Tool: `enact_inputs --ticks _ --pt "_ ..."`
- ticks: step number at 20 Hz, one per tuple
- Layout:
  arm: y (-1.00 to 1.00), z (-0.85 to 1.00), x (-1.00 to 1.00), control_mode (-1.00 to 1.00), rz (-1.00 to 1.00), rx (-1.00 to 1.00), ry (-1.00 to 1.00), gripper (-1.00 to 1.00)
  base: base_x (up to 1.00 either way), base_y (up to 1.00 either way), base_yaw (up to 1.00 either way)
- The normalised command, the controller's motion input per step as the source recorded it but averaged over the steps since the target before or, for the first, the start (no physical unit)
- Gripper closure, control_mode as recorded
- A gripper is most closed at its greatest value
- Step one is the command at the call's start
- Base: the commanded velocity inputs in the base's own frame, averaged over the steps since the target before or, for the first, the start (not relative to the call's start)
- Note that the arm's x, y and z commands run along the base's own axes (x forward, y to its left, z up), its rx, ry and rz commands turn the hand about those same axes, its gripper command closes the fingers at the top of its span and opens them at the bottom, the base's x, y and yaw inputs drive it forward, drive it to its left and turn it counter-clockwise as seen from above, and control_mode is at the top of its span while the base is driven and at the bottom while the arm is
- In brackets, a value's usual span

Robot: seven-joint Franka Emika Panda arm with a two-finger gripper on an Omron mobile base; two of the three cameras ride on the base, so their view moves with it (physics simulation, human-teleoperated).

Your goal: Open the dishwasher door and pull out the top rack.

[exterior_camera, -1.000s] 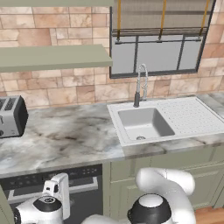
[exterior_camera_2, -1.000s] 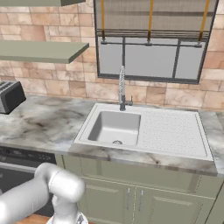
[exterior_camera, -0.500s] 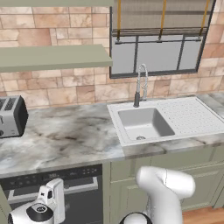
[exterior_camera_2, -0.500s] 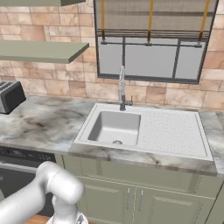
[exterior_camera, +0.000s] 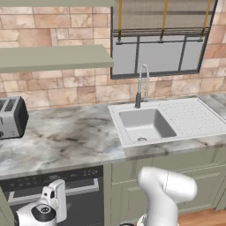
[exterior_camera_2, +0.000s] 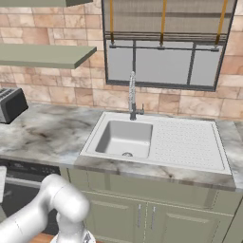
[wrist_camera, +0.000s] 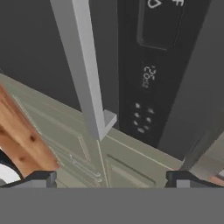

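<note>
The dishwasher door (exterior_camera: 84, 207) is a black panel under the counter at the lower left, standing shut. Its control strip (exterior_camera: 53, 178) runs along the top, with the silver bar handle (exterior_camera: 77, 186) just below. My gripper (exterior_camera: 56, 199) hangs close in front of the door's left part. In the hand view the handle (wrist_camera: 83, 70) crosses the picture steeply, and the control strip (wrist_camera: 146, 78) lies beside it. My gripper (wrist_camera: 111, 180) is open; its fingertips (wrist_camera: 40, 178) stand wide apart, short of the handle's end, with nothing between them. The top rack is hidden behind the door.
Sage-green cabinet doors (exterior_camera: 128, 194) adjoin the dishwasher on the right, below the white sink (exterior_camera: 145, 126). A toaster (exterior_camera: 11, 118) stands on the marble counter (exterior_camera: 66, 137) above the dishwasher. My white arm link (exterior_camera: 165, 194) fills the space before the cabinets. Wooden floor (wrist_camera: 19, 131) shows below.
My hand has sunk a little in front of the dishwasher door, and the arm's lower dark joint has dropped out of the left base view. The door has not moved.
</note>
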Motion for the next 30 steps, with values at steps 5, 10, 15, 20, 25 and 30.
enact_inputs --ticks 5,10,15,20,25,30 --pt "0.03 -0.45 0.33 -1.00 0.00 0.00 0.00 -1.00 0.00 0.00 0.00" --pt "0.04 -0.45 0.38 -1.00 0.00 0.00 0.00 -1.00 0.00 0.00 0.00" --pt "0.18 -0.46 0.40 -1.00 0.02 0.00 0.00 -1.00 0.00 0.00 0.00" --pt "0.30 -0.52 0.39 -1.00 0.04 0.00 0.00 -1.00 0.00 0.00 0.00" --pt "0.28 -0.54 0.29 -1.00 0.06 0.00 0.00 -1.00 0.00 0.00 0.00" --pt "0.16 -0.38 0.25 -1.00 0.07 0.00 -0.01 -1.00 0.00 0.00 0.00"
